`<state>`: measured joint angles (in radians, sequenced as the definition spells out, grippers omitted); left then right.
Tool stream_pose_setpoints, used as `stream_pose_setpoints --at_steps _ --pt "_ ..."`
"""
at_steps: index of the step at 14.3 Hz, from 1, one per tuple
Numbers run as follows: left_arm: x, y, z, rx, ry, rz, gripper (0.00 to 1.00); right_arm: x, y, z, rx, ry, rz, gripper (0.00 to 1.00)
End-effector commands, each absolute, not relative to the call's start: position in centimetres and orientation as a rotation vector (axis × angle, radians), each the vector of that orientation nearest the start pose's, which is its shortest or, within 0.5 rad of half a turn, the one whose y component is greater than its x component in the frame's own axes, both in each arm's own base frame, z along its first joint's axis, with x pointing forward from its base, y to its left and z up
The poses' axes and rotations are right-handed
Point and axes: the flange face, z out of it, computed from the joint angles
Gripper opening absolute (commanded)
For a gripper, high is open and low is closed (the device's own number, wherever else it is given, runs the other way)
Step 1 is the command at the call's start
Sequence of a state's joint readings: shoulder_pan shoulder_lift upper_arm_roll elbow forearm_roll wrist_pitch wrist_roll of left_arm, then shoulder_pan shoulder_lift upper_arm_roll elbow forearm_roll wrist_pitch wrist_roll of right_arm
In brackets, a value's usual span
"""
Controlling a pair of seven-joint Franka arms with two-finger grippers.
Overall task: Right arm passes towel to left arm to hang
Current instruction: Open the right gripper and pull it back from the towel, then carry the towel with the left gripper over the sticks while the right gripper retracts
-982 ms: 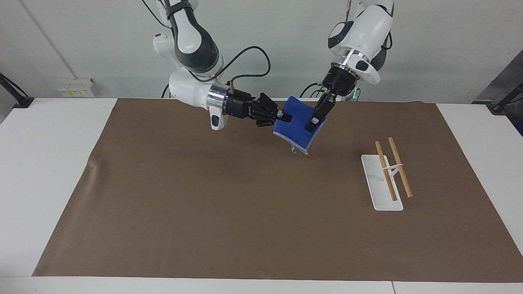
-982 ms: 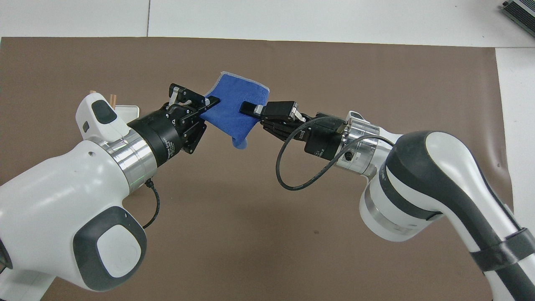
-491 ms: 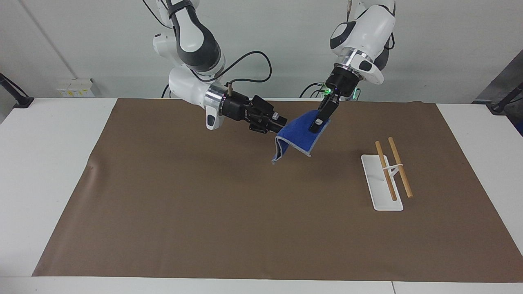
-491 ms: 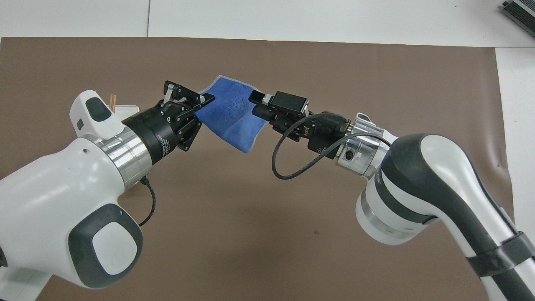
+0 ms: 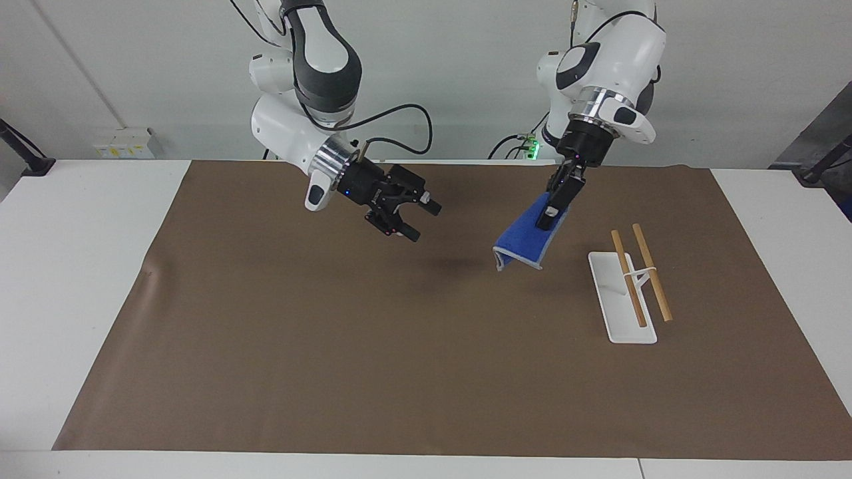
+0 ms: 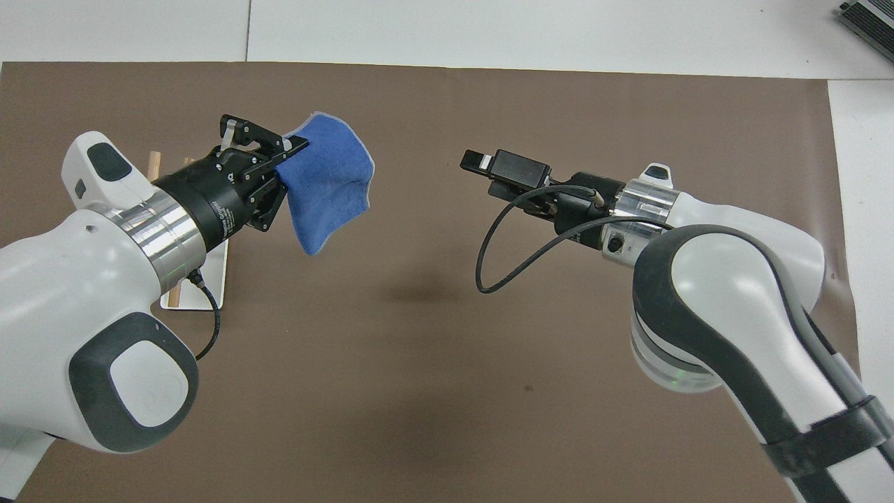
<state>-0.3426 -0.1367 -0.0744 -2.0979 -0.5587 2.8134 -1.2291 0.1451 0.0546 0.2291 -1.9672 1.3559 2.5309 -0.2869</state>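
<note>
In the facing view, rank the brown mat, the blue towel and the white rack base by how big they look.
1. brown mat, largest by far.
2. white rack base and towel look about alike; the towel hangs folded from the left gripper, so no firm ranking.

brown mat [image 5: 333, 346] — covers white table [image 5: 66, 266] | rack [image 5: 622, 309] — white base, two wooden rods
</note>
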Motion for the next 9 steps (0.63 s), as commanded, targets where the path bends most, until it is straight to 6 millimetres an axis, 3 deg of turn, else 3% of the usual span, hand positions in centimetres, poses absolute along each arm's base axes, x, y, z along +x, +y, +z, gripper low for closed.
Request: stream_pose_setpoints --at_steps 1,4,6,9 --pt "52.8 -17.5 55.4 1.835 1.389 0.375 0.00 57.9 17.9 48.3 -2.229 0.311 -0.483 1.00" --pt "53.7 -13.3 53.8 1.804 1.474 0.416 0.00 58.8 14.9 47.9 -2.446 0.260 -0.481 1.00" --pt "53.3 -12.3 51.6 1.814 1.517 0.410 0.00 59.1 12.9 47.3 -2.656 0.133 -0.448 1.00" --pt "52.6 -9.6 48.8 1.744 1.570 0.530 0.00 59.1 11.8 47.7 -2.885 0.012 -0.414 1.00"
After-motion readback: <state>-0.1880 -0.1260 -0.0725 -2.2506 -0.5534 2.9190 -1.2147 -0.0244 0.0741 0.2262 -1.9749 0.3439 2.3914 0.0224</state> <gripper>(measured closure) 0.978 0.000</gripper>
